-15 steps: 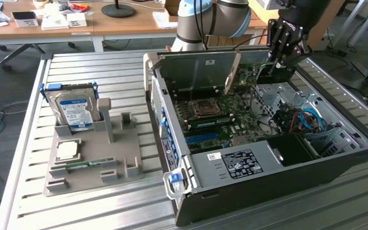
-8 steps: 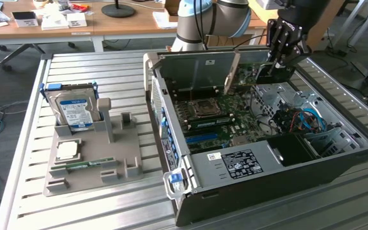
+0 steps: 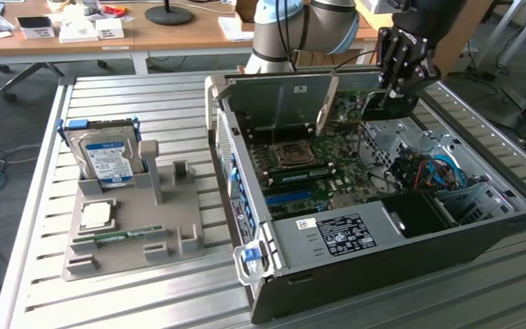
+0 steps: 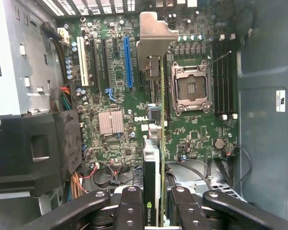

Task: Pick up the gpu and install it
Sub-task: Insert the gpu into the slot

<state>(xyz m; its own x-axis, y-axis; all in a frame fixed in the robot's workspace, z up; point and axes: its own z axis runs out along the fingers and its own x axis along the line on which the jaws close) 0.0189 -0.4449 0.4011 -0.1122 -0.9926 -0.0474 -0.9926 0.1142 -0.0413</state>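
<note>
GPU (image 3: 380,108) hangs edge-down above the motherboard (image 3: 322,161) inside the case (image 3: 446,233), pinched by the gripper (image 3: 398,88). From the wrist, the gripper (image 4: 156,203) clamps the GPU (image 4: 161,143) between its fingers (image 4: 132,208). The card stands upright over the motherboard, with its bracket (image 4: 156,33) toward the motherboard's rear edge. It looks unseated, so doing this well likely means holding it square to the motherboard's slots (image 4: 128,62), with the bracket clear.

Case wall (image 3: 281,96) and cables (image 3: 441,171) flank the tool (image 3: 391,96); slots (image 4: 128,62) below apparently unobstructed.
</note>
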